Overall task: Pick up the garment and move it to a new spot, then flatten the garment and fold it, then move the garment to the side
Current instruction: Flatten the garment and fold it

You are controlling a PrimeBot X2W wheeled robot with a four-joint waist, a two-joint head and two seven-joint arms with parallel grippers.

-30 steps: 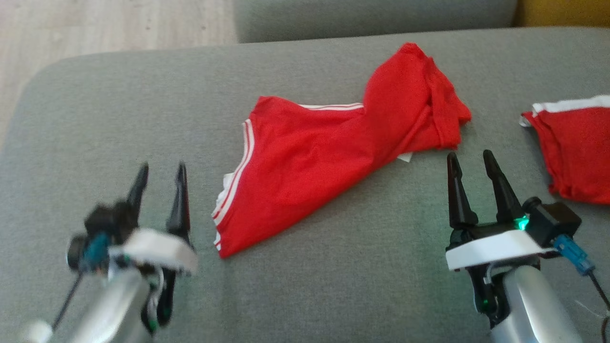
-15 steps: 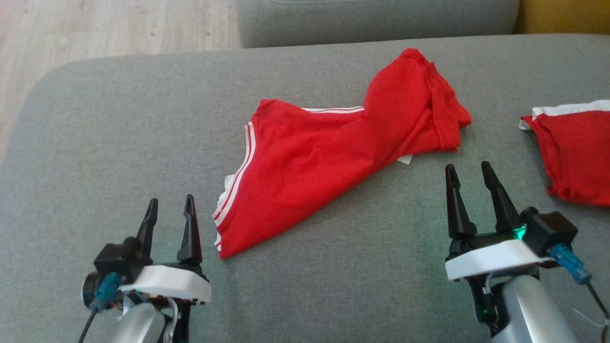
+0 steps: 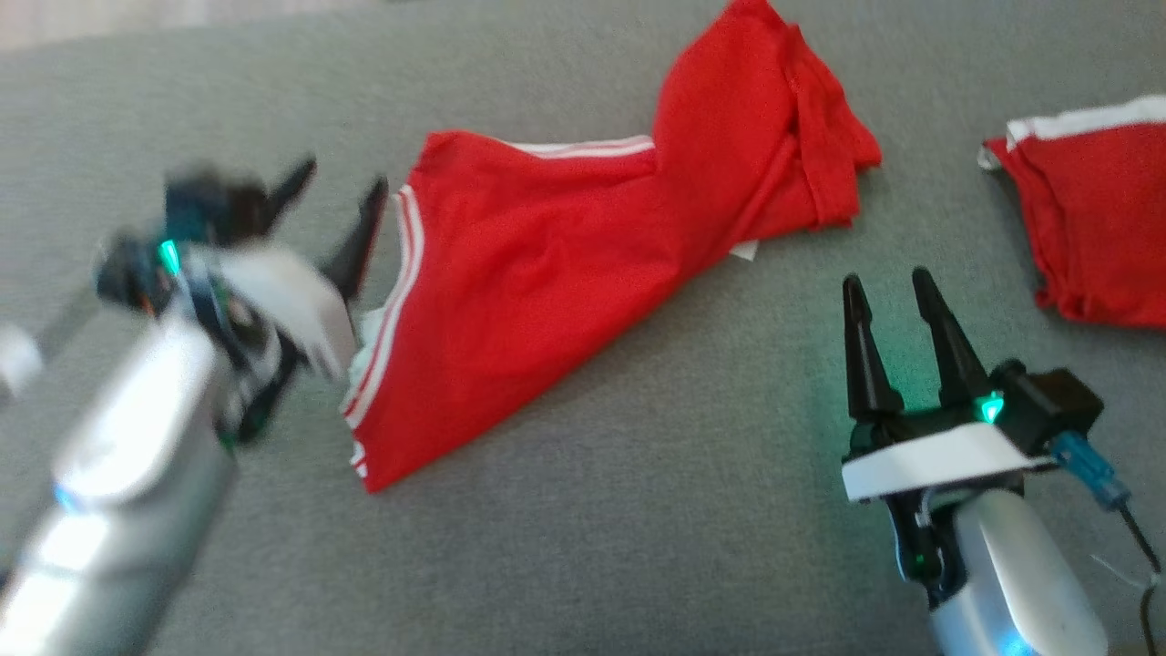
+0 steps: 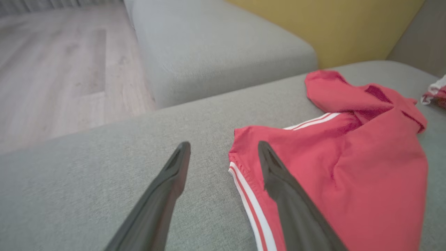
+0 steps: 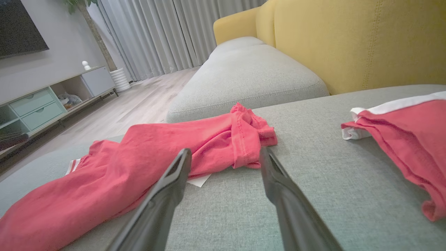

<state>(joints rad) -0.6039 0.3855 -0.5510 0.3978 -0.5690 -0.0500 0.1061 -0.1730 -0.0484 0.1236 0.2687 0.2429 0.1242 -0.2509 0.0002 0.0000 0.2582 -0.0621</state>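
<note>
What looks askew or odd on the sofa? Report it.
The garment lies rumpled, not flat: its far end is bunched and folded over, and a white tag pokes out beneath it. A second red garment lies apart at the right. No damage visible.

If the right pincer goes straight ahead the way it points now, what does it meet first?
Most likely the bunched end of the red garment, just ahead of the right pincer, though depth is unclear.
</note>
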